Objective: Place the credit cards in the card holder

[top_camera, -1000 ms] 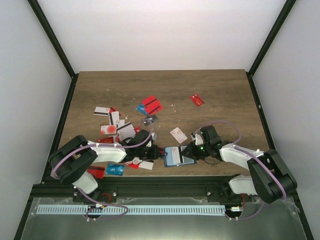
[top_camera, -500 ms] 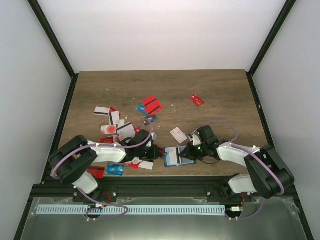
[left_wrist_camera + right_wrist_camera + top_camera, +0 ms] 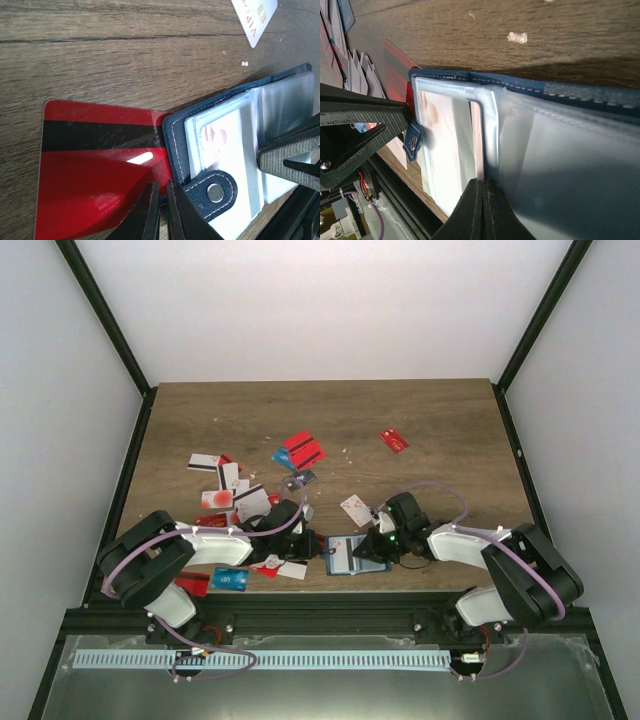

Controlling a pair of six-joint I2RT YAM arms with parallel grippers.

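Your red card (image 3: 95, 165) runs off the bottom of the left wrist view, its right end tucked under the card holder (image 3: 176, 145). The white card (image 3: 255, 17) is clipped by the top edge, and in your right wrist view the clear sleeves (image 3: 570, 165) blur.

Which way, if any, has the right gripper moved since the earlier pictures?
Yes: the right gripper has shifted left, closer to the lone white card, which stayed put.

One card holder (image 3: 345, 556), over a dozen credit cards (image 3: 303, 450), two claws: left claw (image 3: 162, 194), right claw (image 3: 482, 187).
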